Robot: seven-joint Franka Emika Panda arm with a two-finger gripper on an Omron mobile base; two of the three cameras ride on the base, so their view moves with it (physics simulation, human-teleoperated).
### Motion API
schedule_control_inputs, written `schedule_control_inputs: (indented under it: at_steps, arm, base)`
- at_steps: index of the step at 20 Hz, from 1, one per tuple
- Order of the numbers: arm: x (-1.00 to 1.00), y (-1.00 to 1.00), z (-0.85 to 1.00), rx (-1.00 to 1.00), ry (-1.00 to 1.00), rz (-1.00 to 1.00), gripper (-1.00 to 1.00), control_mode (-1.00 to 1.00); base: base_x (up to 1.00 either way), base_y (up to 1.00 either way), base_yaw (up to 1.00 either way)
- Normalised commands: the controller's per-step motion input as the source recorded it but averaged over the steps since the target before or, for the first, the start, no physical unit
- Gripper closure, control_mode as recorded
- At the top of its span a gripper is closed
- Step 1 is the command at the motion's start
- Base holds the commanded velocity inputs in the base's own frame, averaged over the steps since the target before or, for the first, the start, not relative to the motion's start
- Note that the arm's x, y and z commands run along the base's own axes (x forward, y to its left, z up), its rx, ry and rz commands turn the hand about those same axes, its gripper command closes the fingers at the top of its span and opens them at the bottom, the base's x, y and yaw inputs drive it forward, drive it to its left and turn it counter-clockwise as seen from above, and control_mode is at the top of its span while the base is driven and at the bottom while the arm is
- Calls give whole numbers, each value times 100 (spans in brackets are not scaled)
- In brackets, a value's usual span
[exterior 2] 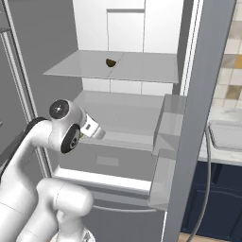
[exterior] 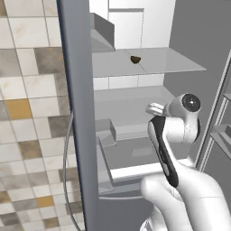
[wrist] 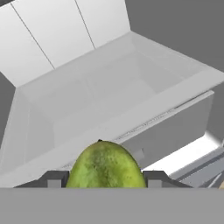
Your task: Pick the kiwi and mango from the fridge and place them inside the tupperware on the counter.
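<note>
Gripper [wrist: 105, 179] is clamping the mango [wrist: 105, 166] across its middle, before the fridge [wrist: 109, 96] drawer. Rounded, smooth skin is probably slippery; it looks light.

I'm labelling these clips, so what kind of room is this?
A simulated home kitchen, most likely: an open fridge with pale shelves, a marble counter over navy cabinets, and a tiled wall.

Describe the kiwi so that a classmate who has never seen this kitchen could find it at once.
Start at the open fridge and find its upper glass shelf. The kiwi sits near the middle of that shelf, a small dark brown lump. It is brown and smaller, unlike the yellow-green mango in the tool.
</note>
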Motion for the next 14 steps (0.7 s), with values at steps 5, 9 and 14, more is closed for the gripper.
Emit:
schedule_control_inputs:
  at_steps: [5, 9, 14]
  arm:
    - [-92, 0, 53, 0, 8, -1, 100, -100]
    - [-84, 0, 57, 0, 13, 0, 100, -100]
    - [-72, 0, 56, 0, 16, 0, 100, -100]
  base:
    - [0, 0, 0]
    - [0, 0, 0]
    - [0, 0, 0]
